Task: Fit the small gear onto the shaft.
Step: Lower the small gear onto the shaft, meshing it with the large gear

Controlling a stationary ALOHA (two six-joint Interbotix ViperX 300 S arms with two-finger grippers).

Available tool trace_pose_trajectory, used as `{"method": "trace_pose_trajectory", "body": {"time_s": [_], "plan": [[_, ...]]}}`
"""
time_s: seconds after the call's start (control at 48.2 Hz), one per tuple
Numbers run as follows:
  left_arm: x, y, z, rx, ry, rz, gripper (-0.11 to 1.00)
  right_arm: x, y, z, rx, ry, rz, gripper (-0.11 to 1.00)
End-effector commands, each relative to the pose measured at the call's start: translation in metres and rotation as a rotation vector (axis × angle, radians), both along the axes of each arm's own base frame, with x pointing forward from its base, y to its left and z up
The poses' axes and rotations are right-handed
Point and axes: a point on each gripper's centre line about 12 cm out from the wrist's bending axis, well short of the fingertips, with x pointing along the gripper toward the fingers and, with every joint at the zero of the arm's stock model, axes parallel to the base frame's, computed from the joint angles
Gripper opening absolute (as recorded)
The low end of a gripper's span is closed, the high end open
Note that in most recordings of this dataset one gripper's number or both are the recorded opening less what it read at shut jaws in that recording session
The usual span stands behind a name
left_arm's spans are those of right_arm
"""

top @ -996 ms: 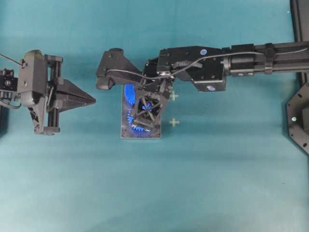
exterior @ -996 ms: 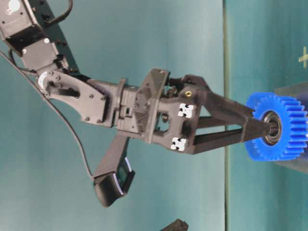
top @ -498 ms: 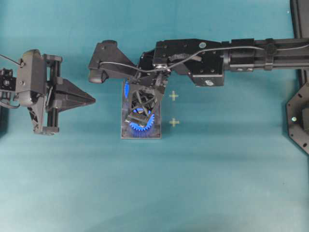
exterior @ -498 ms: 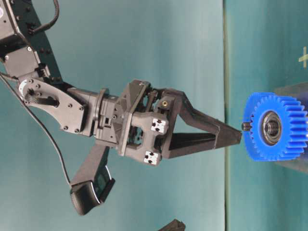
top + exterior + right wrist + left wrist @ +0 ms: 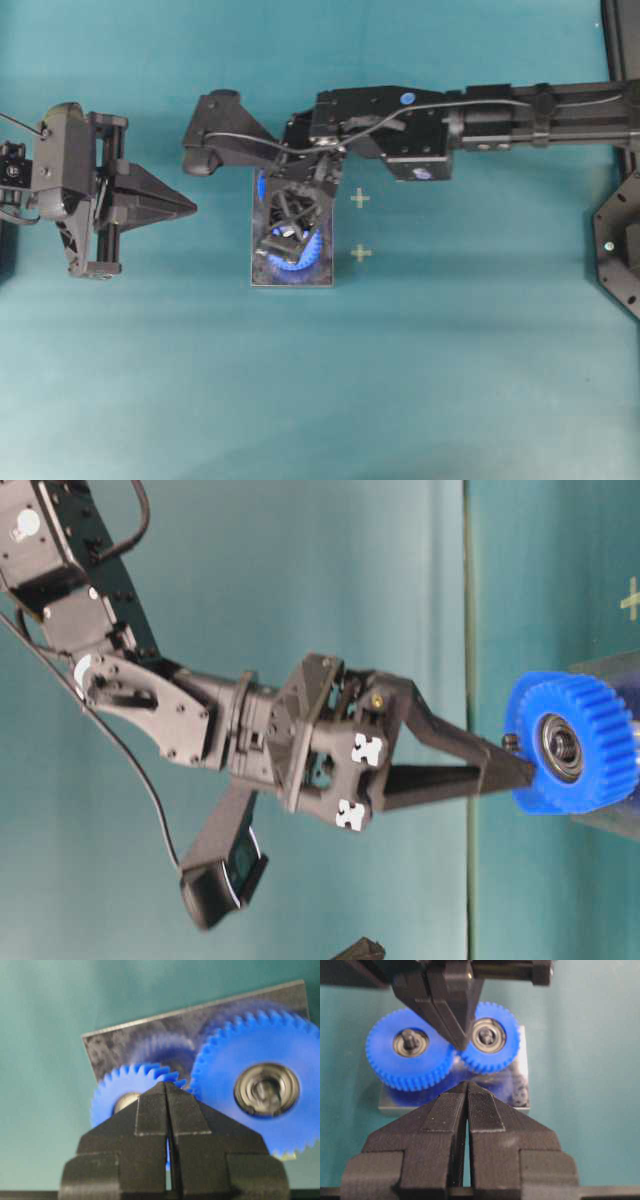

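Observation:
The small gear (image 5: 489, 1037) lies flat over the dark plate (image 5: 520, 1095), meshed with the larger blue gear (image 5: 405, 1055). A silvery shaft (image 5: 487, 1036) end shows in its bearing hub. My right gripper (image 5: 460, 1044) is shut with nothing between its fingers. Its tips rest against the small gear (image 5: 575, 742) near the rim. In the right wrist view the right gripper (image 5: 166, 1085) hides most of the small gear (image 5: 112, 1092). My left gripper (image 5: 190, 208) is shut and empty, well to the left of the plate (image 5: 290, 280).
The larger blue gear (image 5: 260, 1090) sits on its own peg on the same plate (image 5: 130, 1045). Two pale cross marks (image 5: 360, 198) lie on the teal table just right of the plate. A dark frame (image 5: 620, 240) stands at the right edge.
My right gripper went from open around the small gear's hub to shut, drew back a little, then came down again with closed tips against the gear. The left arm has not moved.

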Motion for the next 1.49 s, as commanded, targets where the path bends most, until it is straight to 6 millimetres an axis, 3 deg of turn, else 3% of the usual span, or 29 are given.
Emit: {"method": "trace_pose_trajectory", "body": {"time_s": [0.0, 0.166, 0.332, 0.56, 0.872, 0.996, 1.245, 1.473], "plan": [[0.001, 0.000, 0.007, 0.002, -0.028, -0.002, 0.00, -0.012, -0.008, -0.003, 0.003, 0.026, -0.023, -0.01], [0.001, 0.000, 0.007, 0.001, -0.028, -0.002, 0.00, -0.030, 0.005, -0.003, 0.015, 0.051, -0.040, -0.01], [0.000, 0.000, 0.007, 0.001, -0.031, -0.002, 0.00, -0.043, 0.015, 0.022, 0.024, -0.003, -0.078, -0.01], [0.000, 0.000, 0.007, 0.001, -0.031, -0.002, 0.00, -0.029, 0.015, 0.051, 0.021, -0.159, -0.111, -0.01], [0.000, -0.001, 0.007, 0.001, -0.029, -0.003, 0.00, 0.005, 0.008, 0.026, 0.010, -0.153, -0.096, -0.01], [0.000, 0.000, 0.007, 0.001, -0.029, -0.002, 0.00, 0.007, 0.002, 0.014, 0.009, -0.126, -0.104, -0.01], [0.000, 0.000, 0.006, 0.000, -0.028, -0.002, 0.00, -0.020, 0.007, 0.002, 0.019, -0.039, -0.108, -0.01], [-0.001, 0.000, 0.006, 0.000, -0.026, -0.002, 0.00, -0.050, 0.029, 0.019, 0.049, -0.040, -0.125, -0.01]]}}
